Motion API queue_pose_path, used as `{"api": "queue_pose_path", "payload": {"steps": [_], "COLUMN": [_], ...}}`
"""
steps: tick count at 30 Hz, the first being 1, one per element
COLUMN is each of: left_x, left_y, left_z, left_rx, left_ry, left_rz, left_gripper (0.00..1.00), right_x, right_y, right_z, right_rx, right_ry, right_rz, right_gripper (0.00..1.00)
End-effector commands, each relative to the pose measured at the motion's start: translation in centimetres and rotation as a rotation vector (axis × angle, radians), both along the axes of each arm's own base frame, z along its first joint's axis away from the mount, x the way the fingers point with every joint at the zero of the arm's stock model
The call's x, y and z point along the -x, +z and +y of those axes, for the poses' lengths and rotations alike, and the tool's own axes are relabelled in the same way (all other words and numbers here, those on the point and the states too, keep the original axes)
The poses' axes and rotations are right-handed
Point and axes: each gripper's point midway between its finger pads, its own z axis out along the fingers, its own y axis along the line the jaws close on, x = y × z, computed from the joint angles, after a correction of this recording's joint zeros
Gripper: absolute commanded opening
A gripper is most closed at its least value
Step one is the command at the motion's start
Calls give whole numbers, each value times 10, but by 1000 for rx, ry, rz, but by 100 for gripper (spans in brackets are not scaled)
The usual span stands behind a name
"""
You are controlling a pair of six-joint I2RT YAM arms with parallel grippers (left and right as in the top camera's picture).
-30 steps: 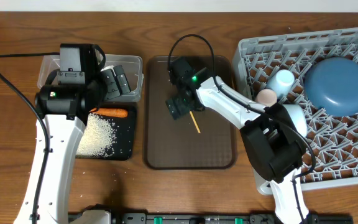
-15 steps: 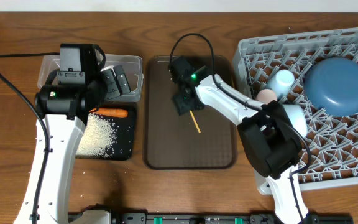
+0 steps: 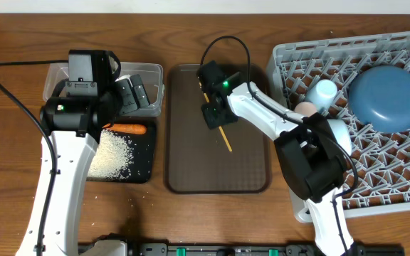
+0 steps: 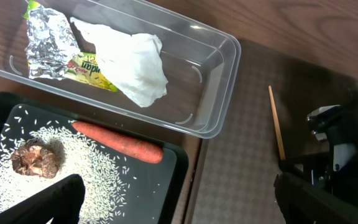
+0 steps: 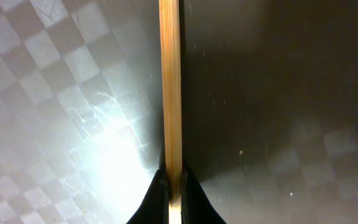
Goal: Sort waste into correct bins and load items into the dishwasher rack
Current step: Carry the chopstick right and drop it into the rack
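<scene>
The right gripper [image 5: 173, 198] is closed tight near the middle of the thin wooden chopstick [image 5: 170, 93] lying on the brown rectangular serving tray [image 3: 191, 171], so the stick may swivel or slip out when lifted.

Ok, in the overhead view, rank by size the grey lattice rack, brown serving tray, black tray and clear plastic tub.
1. Grey plastic lattice rack
2. Brown rectangular serving tray
3. Black rectangular tray and clear plastic tub: alike, both partly hidden by the left arm.
</scene>
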Motion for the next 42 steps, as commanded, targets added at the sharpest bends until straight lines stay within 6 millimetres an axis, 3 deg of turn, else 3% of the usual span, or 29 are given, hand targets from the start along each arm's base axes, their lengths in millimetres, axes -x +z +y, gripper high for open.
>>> {"api": "queue_pose_path", "payload": {"steps": [1,7,18,23,29,35,42], "left_x": [-1,-1,-1,-1,-1,-1,-1], "left_y": [3,3,3,3,3,3,3], "left_z": [2,2,2,2,2,2,2], "left_rx": [-7,-7,-7,-7,-7,-7,-7], "left_ry": [-3,-3,-3,-3,-3,-3,-3], "left_rz": [-5,-5,-5,-5,-5,-5,-5], "left_gripper": [98,98,98,98,98,98,98], "right_x": [0,-6,3,-1,-3,-5,-1], "right_y": [2,41,50,87,130,169,181], "right_z": [1,4,-4,-19,-58,-120,-189], "right_rx": [6,-23,-6,-33,-43,-34,3], "right_ry": [15,22,18,-13,-59,-117,-195], "right_rz": [27,-15,8,-33,-64,-97,-69], "right_gripper": [1,1,1,1,1,1,1]}}
